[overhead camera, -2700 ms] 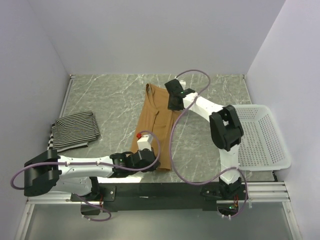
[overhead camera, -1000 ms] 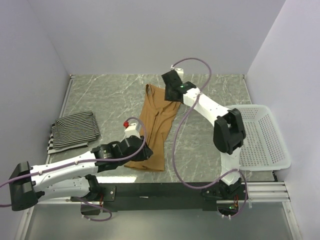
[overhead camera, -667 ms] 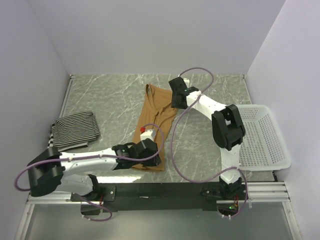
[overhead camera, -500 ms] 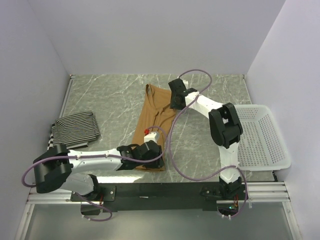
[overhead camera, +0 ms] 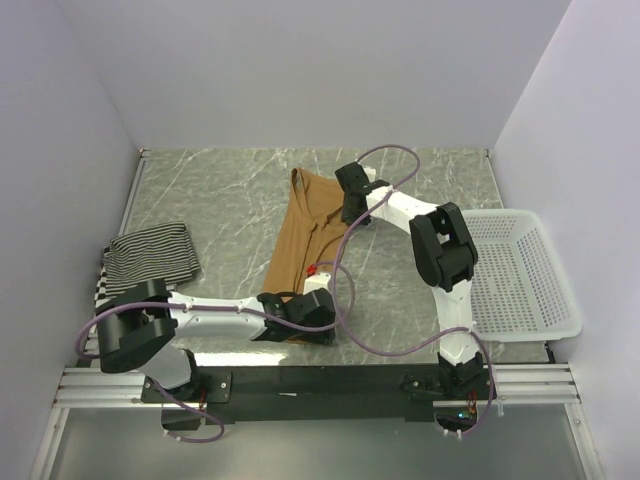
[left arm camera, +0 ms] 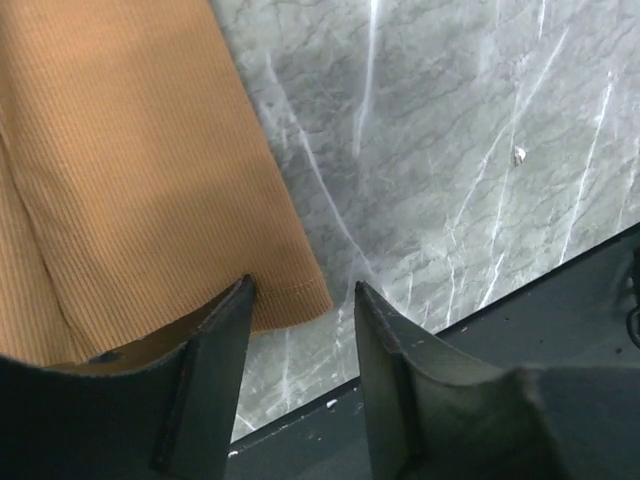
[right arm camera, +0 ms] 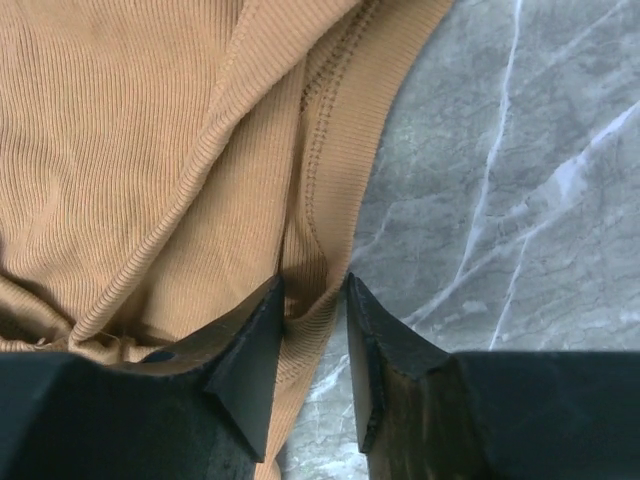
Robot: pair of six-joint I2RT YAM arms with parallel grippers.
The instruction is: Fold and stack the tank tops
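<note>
The plain tan tank top [overhead camera: 310,230] lies lengthwise at mid-table, straps at the far end. My left gripper [overhead camera: 308,322] is at its near right hem corner. In the left wrist view the jaws [left arm camera: 302,290] stand open with that corner of the tan top [left arm camera: 130,150] between the tips. My right gripper [overhead camera: 350,208] is low over the far right shoulder edge. In the right wrist view its jaws [right arm camera: 312,285] stand open and narrow, astride a raised fold of the top's seamed edge [right arm camera: 330,150]. A folded thin-striped tank top [overhead camera: 150,260] lies at the left, with bolder stripes [overhead camera: 100,285] showing under it.
A white mesh basket [overhead camera: 530,300] sits at the right table edge. The black front rail [left arm camera: 520,320] runs just beyond the hem corner. Grey walls close in the left, far and right sides.
My left arm came down at the near right hem corner, and its jaws widened. My right gripper came down onto the shoulder edge, its jaws widening slightly. The tan top lies narrower than before.
</note>
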